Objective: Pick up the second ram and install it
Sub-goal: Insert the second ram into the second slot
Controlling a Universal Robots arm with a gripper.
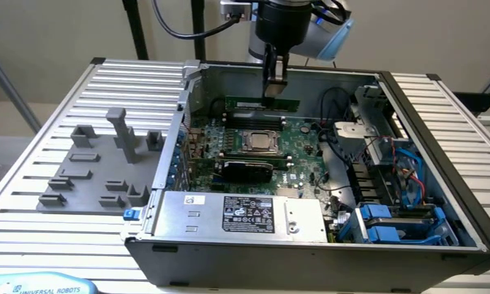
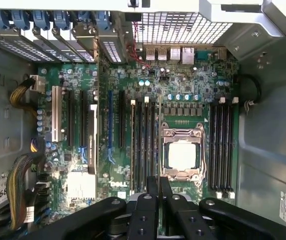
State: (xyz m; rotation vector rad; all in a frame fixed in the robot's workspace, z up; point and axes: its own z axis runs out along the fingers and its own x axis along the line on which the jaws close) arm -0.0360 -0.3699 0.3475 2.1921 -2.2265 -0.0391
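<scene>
1. The pincer is pinching the second ram by its upper edge, pressed nearly together on it.
2. The ram is hanging level inside the case, at 12 o'clock of the CPU socket, over the memory slots.
3. Pick-up is looking done. Seating is looking unfinished, and I cannot tell whether the ram is touching a slot.

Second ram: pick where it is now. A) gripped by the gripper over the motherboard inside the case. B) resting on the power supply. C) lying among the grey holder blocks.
A: the gripper is shut on the second ram, a green stick over the motherboard, inside the case.
</scene>
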